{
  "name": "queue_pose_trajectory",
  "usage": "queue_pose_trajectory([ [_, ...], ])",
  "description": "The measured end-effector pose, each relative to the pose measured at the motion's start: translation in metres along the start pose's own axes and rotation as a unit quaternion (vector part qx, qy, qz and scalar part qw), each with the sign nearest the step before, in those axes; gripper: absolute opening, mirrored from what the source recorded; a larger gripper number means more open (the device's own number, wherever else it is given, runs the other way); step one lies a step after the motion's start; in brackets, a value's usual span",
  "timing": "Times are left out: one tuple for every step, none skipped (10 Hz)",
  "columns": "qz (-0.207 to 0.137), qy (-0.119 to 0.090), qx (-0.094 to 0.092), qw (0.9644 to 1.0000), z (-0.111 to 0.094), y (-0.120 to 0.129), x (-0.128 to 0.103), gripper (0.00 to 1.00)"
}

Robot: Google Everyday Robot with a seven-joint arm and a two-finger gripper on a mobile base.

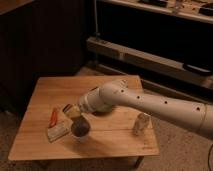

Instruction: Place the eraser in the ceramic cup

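The ceramic cup (80, 135) is a small whitish cup standing on the wooden table (120, 142), left of centre near the front. A dark block, the eraser (79, 128), fills the cup's mouth. My gripper (71, 111) hangs just above and to the left of the cup, at the end of the white arm (150, 102) that reaches in from the right. I cannot tell whether the gripper touches the eraser.
A pale wedge-shaped block (57, 130) lies just left of the cup, with a red-orange stick (54, 116) behind it. A small pale bottle (141, 123) stands at the right front. The table's front edge is close to the cup.
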Motion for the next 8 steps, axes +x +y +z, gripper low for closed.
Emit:
queue_pose_trajectory([
  [0.0, 0.0, 0.0, 1.0, 0.0002, 0.0, -0.0004, 0.46],
  [-0.001, 0.0, 0.001, 1.0, 0.0003, -0.0005, -0.0002, 0.48],
  [-0.001, 0.0, 0.001, 1.0, 0.0004, -0.0005, -0.0006, 0.57],
  [-0.001, 0.0, 0.001, 1.0, 0.0004, -0.0004, -0.0009, 0.64],
  [-0.001, 0.0, 0.001, 1.0, 0.0005, -0.0004, -0.0011, 0.68],
  [-0.001, 0.0, 0.001, 1.0, 0.0007, -0.0005, -0.0015, 0.69],
  [-0.001, 0.0, 0.001, 1.0, 0.0007, -0.0005, -0.0016, 0.69],
  [-0.001, 0.0, 0.002, 1.0, 0.0009, -0.0008, -0.0016, 0.69],
])
